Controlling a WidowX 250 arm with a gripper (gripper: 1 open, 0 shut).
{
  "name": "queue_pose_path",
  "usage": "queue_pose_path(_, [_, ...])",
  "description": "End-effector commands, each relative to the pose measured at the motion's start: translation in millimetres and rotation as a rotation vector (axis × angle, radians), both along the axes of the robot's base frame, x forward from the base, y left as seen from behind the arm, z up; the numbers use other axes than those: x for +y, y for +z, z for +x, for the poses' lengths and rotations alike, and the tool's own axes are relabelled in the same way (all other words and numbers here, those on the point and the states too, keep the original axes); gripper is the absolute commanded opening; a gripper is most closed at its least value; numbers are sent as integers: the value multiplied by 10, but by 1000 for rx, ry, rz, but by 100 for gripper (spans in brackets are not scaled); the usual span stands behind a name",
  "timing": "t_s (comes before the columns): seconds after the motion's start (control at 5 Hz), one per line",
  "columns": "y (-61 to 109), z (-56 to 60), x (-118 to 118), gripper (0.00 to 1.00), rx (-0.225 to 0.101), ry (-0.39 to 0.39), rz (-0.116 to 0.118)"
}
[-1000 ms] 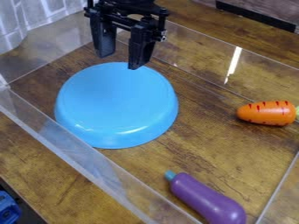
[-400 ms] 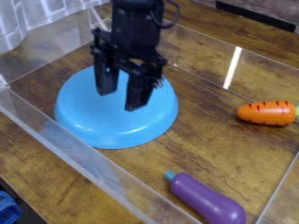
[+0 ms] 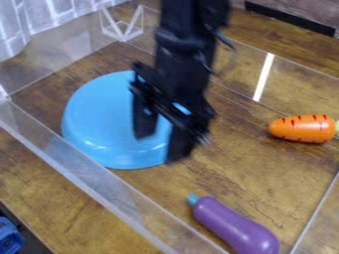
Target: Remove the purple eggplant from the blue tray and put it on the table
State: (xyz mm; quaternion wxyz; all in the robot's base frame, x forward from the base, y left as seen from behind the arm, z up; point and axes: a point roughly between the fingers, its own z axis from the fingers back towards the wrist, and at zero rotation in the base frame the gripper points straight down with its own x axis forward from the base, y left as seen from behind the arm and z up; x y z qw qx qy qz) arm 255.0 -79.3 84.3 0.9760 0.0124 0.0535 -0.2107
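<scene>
The purple eggplant [image 3: 236,227] lies on the wood-grain table [image 3: 279,169] at the front right, its teal stem cap pointing left, well outside the blue tray [image 3: 99,124]. The tray sits at centre-left and shows nothing inside. My black gripper [image 3: 167,139] hangs fingers-down over the tray's right rim, blurred by motion. Its two fingers are apart and hold nothing. The eggplant is below and to the right of the gripper, apart from it.
An orange carrot [image 3: 303,128] with dark stripes lies at the right. Clear acrylic walls [image 3: 79,169] border the table at the front left and the back. A blue object [image 3: 7,236] shows at the bottom-left corner outside the wall.
My gripper has moved from the tray's far edge toward the front right, across the tray to its right rim. The eggplant, carrot and tray have not moved.
</scene>
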Motion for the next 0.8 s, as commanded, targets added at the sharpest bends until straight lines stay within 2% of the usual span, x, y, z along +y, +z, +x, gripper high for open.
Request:
queue_pose_path(0.0, [77, -23, -365, 100, -85, -274, -10])
queue_pose_path(0.2, [-25, -42, -717, 100, -104, -513, -7])
queue_pose_path(0.4, [-273, -42, -964, 100, -104, -689, -6])
queue_pose_path(0.6, [-285, 60, -857, 100, -98, -770, -9])
